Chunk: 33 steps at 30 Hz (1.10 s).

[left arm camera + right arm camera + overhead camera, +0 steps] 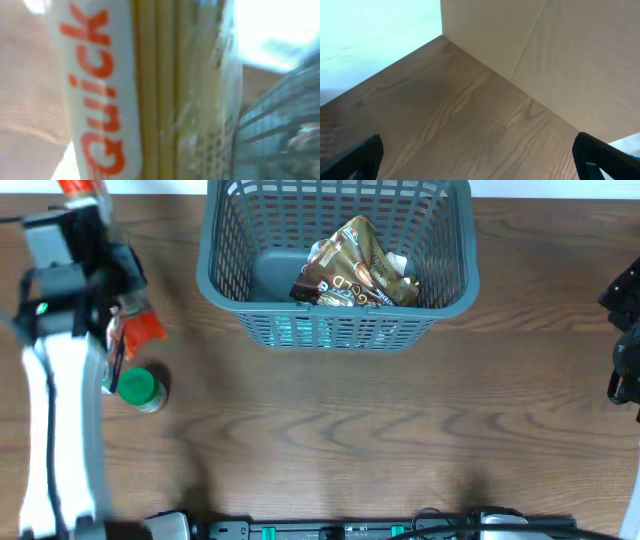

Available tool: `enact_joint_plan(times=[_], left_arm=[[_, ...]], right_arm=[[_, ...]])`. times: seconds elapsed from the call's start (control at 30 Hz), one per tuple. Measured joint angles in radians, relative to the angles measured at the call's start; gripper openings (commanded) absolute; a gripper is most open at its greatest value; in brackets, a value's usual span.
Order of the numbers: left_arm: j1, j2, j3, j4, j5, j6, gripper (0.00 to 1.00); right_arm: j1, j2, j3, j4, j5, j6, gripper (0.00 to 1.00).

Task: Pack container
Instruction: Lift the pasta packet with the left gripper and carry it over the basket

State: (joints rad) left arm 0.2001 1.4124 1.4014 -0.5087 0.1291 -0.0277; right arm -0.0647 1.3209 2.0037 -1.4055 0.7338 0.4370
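The grey-blue slatted basket [232,298] stands at the back middle of the table. A brown and gold foil packet [352,270] lies inside it. My left gripper [112,298] is at the far left, shut on a long white and orange spaghetti packet [140,330] that sticks out above and below it. The packet [150,90], printed "Quick", fills the left wrist view and hides the fingers. The basket wall [280,125] shows blurred behind it. My right gripper [480,160] is open and empty over bare wood at the table's right edge [625,340].
A small jar with a green lid [140,388] stands on the table just below the left gripper. A pale wall panel [560,55] rises behind the wood in the right wrist view. Dark rails and cables run along the front edge [350,528].
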Motion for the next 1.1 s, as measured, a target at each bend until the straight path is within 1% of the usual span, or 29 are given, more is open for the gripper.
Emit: enact_joint_plan(times=[0.1,0.17,0.3,0.4,0.57,0.7,0.83,0.9,1.1], left_arm=[[0.0,-0.114,0.011,0.043,0.072,0.01,0.06],[0.0,-0.157,0.026,0.081,0.128,0.024,0.06],[0.0,-0.209,0.088,0.2,0.291,0.057,0.06],[0.0,-0.215,0.134,0.362,0.459,0.073,0.06],[-0.018,-0.207,0.158,0.611,0.73,0.086,0.06],[-0.054,-0.166,0.165,0.748,0.919,0.093,0.06],[-0.109,-0.087,0.166,0.774,1.083,0.097,0.06],[-0.135,-0.04,0.166,0.774,1.139,0.097,0.06],[-0.211,0.107,0.165,0.769,1.237,0.097,0.06]], right_arm=[[0.0,0.0,0.0,0.0,0.0,0.0,0.99],[0.0,0.0,0.0,0.0,0.0,0.0,0.99],[0.0,0.0,0.0,0.0,0.0,0.0,0.99],[0.0,0.0,0.0,0.0,0.0,0.0,0.99],[0.0,0.0,0.0,0.0,0.0,0.0,0.99],[0.0,0.0,0.0,0.0,0.0,0.0,0.99],[0.0,0.0,0.0,0.0,0.0,0.0,0.99],[0.0,0.0,0.0,0.0,0.0,0.0,0.99],[0.0,0.0,0.0,0.0,0.0,0.0,0.99]])
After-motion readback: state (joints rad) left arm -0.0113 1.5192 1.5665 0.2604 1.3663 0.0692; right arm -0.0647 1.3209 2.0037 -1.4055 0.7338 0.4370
